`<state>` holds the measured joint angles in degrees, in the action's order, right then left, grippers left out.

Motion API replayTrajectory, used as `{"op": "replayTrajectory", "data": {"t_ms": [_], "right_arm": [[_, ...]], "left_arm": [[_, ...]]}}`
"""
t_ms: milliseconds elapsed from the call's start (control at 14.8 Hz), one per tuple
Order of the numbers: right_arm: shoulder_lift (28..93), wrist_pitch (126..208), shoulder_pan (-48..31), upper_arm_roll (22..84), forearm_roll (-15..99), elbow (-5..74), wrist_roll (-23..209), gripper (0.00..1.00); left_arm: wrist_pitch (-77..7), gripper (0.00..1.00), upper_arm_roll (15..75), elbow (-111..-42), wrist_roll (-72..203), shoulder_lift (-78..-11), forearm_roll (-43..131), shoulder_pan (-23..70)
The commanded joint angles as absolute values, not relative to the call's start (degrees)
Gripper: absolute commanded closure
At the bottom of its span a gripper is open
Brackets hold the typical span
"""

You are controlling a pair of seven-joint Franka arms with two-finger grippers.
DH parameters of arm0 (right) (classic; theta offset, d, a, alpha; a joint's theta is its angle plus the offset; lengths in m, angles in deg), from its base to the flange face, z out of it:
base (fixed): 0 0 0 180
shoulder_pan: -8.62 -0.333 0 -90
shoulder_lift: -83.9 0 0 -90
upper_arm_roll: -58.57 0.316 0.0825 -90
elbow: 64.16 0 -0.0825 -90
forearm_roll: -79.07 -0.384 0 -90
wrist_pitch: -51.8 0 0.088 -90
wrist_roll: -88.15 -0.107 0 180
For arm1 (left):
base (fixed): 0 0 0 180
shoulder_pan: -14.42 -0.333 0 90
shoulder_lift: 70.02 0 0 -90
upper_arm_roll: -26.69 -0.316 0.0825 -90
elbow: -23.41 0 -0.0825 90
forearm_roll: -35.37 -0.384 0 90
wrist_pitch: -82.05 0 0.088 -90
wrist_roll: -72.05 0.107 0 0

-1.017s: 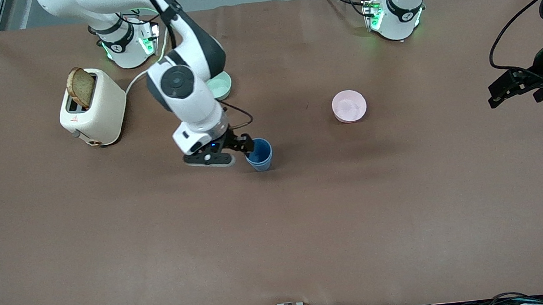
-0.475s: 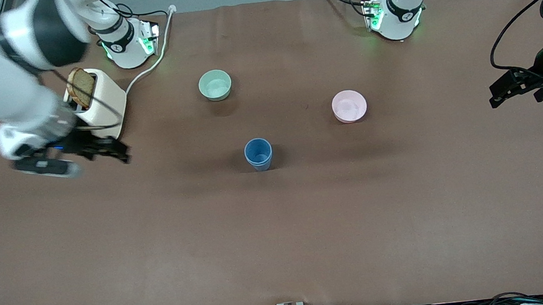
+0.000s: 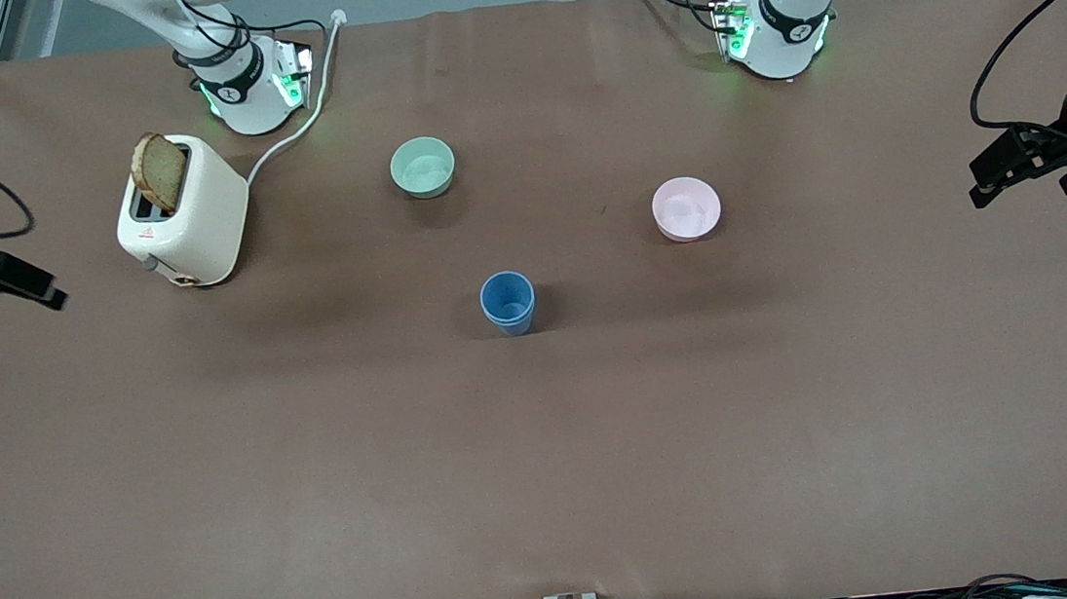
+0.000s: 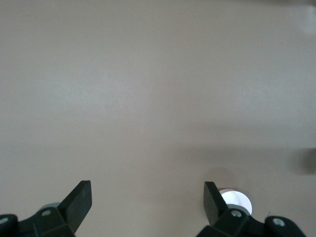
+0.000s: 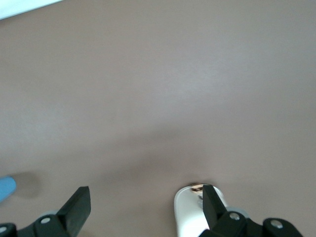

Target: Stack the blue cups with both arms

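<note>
- I see one blue cup (image 3: 507,303) upright mid-table, mouth up, nearer the camera than both bowls.
- Left gripper (image 4: 148,202) and right gripper (image 5: 146,205) gape empty over the table ends.
- Any second cup's outline is indistinguishable.

Matte blue plastic cup (image 3: 507,302)

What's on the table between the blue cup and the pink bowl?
Nothing: in the front view only bare brown table lies between the blue cup and the pink bowl.
</note>
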<state>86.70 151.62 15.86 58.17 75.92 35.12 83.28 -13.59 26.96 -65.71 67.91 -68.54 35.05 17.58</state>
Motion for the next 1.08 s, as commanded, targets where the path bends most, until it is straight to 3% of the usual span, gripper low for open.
{"op": "replayTrajectory", "data": {"t_ms": [0,203,475,1017], "right_arm": [[87.15,145.69,17.58,59.54,76.43,27.98,85.34,0.0],[86.89,139.45,17.32,59.71,76.43,22.52,85.34,0.0],[87.06,134.61,15.31,60.06,76.43,22.15,85.26,0.0],[87.41,134.24,13.98,60.06,76.43,22.94,85.17,0.0]], "left_arm": [[-12.09,0.0,27.13,-65.27,67.4,-68.96,35.37,17.5],[-11.91,0.0,27.13,-65.27,67.57,-68.96,35.37,17.5],[-11.91,0.0,27.13,-65.19,67.57,-69.05,35.28,17.58],[-11.82,0.0,27.48,-65.1,67.39,-68.96,35.28,17.58]]}}
